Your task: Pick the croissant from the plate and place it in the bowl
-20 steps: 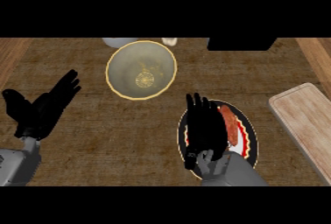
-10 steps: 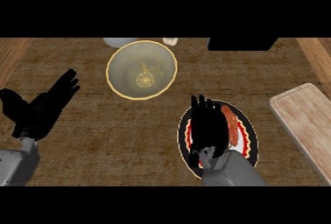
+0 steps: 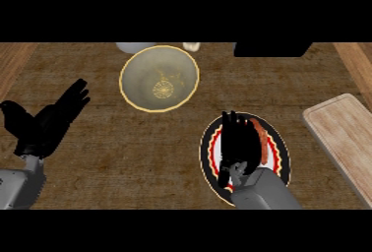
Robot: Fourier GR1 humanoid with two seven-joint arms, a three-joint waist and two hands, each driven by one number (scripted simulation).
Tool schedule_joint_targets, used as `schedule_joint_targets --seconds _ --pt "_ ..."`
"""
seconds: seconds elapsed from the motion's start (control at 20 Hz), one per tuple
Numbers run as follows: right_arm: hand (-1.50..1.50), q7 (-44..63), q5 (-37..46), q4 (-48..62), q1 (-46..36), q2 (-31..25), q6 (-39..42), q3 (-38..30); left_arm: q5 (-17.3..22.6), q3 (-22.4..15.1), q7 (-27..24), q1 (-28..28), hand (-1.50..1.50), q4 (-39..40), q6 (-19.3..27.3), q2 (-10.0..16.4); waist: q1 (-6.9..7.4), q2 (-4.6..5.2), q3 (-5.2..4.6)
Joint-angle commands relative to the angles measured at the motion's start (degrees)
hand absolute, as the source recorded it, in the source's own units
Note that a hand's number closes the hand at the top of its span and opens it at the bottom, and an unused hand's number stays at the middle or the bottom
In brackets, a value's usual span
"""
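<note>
The croissant lies on the dark plate with a red and yellow rim at the lower right; only a brown strip of it shows beside my right hand. That hand lies over the plate with straight fingers pointing away from me, hiding most of the croissant. The cream bowl with a yellow rim stands up and to the left of the plate, with nothing in it. My left hand rests open at the left edge, fingers up.
A light wooden cutting board lies at the right edge. A pale round object and a small light item sit behind the bowl. A black block stands at the back right.
My right hand has drawn back slightly toward me and lowered over the plate. The left hand has not moved.
</note>
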Motion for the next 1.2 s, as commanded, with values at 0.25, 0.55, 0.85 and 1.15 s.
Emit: schedule_joint_targets --seconds 0.25,0.55,0.85,1.15 --pt "-1.5 4.48 1.63 4.05 -0.75 0.89 3.07 -3.22 -2.51 0.55 2.25 1.68 0.0 -3.71 0.01 -2.49 0.08 -0.01 0.02" --pt "-1.5 -1.82 3.5 9.68 2.51 -0.93 -4.13 -5.05 -4.12 2.92 1.3 -1.77 0.0 0.42 -0.88 -3.55 -0.22 0.11 0.01" --pt "-1.5 -5.14 5.95 11.42 4.53 0.03 -5.57 -6.26 -3.83 4.99 5.35 2.21 0.0 -6.25 -3.8 -3.89 0.14 0.0 0.02" --pt "1.5 -9.28 6.89 19.92 0.06 0.79 -7.95 -10.05 -6.6 6.61 1.78 2.31 0.0 -2.58 -5.9 -5.62 0.24 0.08 0.02"
